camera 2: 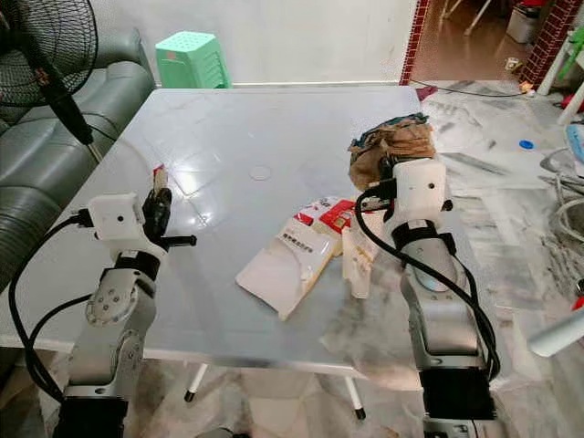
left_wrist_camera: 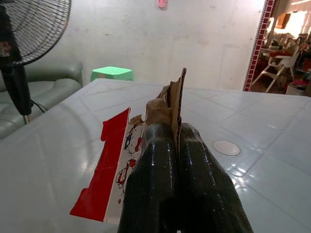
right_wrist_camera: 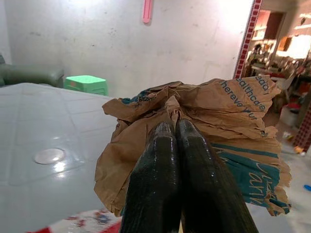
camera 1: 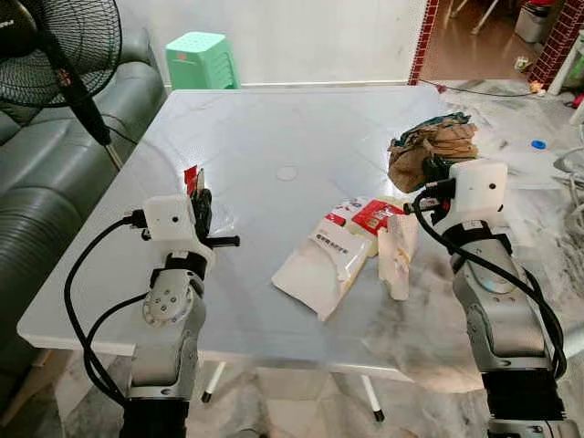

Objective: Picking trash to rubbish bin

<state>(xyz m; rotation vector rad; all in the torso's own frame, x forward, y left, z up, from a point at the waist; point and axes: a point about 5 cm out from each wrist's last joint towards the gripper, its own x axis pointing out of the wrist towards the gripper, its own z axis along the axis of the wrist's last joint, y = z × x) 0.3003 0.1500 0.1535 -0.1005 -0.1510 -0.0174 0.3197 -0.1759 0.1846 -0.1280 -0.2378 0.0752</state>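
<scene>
My left gripper [camera 1: 197,193] is shut on a red and white wrapper [left_wrist_camera: 109,170] with a strip of brown cardboard [left_wrist_camera: 177,97], held well above the white table [camera 1: 274,128] near its left side. My right gripper [camera 1: 435,169] is shut on a crumpled brown paper bag [camera 1: 433,146] with teal print [right_wrist_camera: 243,170], over the table's right edge. Between the arms on the table lie a white pouch [camera 1: 321,266], a red and white packet [camera 1: 372,217] and a small white carton [camera 1: 398,255].
A green plastic stool [camera 1: 201,59] stands beyond the far edge. A black standing fan [camera 1: 64,46] and a grey sofa [camera 1: 46,173] are on the left. The marble floor [camera 1: 529,137] at the right holds cables and a blue lid [camera 1: 538,144].
</scene>
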